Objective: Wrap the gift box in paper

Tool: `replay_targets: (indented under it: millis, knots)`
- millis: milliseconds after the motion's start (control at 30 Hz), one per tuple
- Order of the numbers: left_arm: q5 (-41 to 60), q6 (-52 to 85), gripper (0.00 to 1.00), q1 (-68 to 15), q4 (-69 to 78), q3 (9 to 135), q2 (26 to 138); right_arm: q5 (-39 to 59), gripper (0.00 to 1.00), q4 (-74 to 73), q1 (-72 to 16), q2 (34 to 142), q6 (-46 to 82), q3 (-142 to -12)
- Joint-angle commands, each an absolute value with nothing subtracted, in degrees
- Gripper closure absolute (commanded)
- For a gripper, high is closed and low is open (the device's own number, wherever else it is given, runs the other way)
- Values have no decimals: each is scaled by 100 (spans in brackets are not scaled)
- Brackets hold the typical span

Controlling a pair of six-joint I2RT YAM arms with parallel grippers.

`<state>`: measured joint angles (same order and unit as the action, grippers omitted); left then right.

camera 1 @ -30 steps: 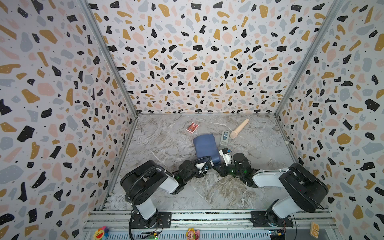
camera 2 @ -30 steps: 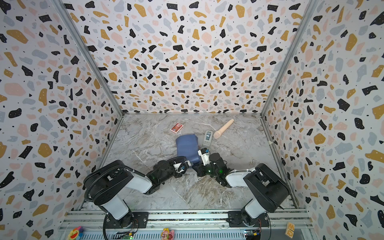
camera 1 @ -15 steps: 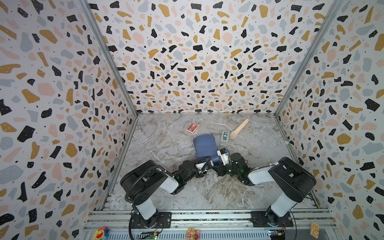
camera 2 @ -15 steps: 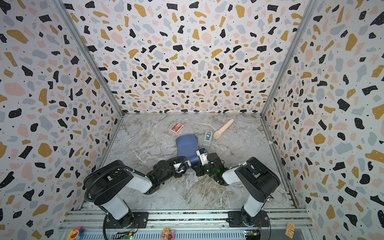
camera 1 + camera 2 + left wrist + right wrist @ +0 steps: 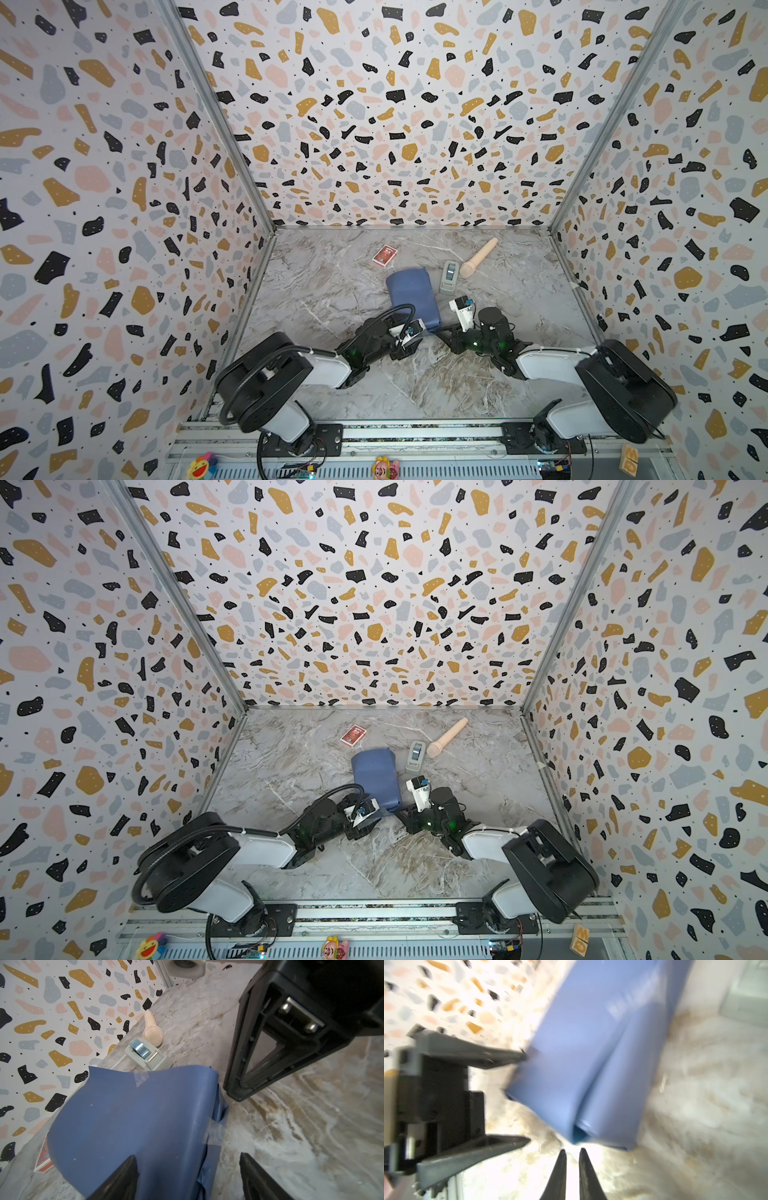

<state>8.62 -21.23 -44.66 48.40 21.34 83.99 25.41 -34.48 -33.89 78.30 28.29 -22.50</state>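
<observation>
The paper (image 5: pixel 411 297) (image 5: pixel 376 777) is a dull blue sheet folded into a bundle in mid-table, held by clear tape strips (image 5: pixel 214 1132). The gift box is hidden inside it. My left gripper (image 5: pixel 188 1159) stands open at the bundle's near end, one finger over the paper (image 5: pixel 135 1118) and the other over bare table. My right gripper (image 5: pixel 572 1151) sits just off the near corner of the paper (image 5: pixel 591 1053), its jaws a narrow gap apart with nothing between them. In both top views the two grippers (image 5: pixel 428 328) (image 5: pixel 442 331) meet at that near end.
A grey tape dispenser (image 5: pixel 449 277) (image 5: pixel 148 1056) lies just right of the bundle, a beige microphone behind it. The red card pack (image 5: pixel 385 254) (image 5: pixel 353 734) lies beyond the bundle. Patterned walls close three sides; a metal rail (image 5: pixel 415 432) runs along the front.
My left gripper's jaws have spread wider at the bundle's near end. The right gripper's jaws have parted slightly, and the right arm's elbow has swung.
</observation>
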Motion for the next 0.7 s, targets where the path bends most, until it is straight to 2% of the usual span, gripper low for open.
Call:
replay_targets:
  millis: [0,67,133,200,267,467,667]
  knots:
    - [1040,-148,17,-4329,4814,1940,7458,2947,62,-2588,-3023,7611,2977,-2720]
    - [476,1358,6,-4075,4722,1737,6985,2963,46,-2537,-2791,7784,3435,-3063]
    - [-262,2996,0,-3686,3819,1856,6704,2875,35,-2369,-2636,8164,3659,-3612]
    - [-72,3821,0,-3227,2907,2283,6862,2806,25,-1973,-2602,8649,3658,-4296]
    - [478,4155,0,-2924,2685,2662,7316,2680,18,-1677,-2591,9135,3660,-4833]
    - [1372,4597,3,-2786,2787,3707,8919,2971,13,-1703,-2593,10208,3882,-5587]
    - [1927,5276,7,-2815,3501,4019,9798,3846,18,-2179,-2641,10725,4184,-5835]
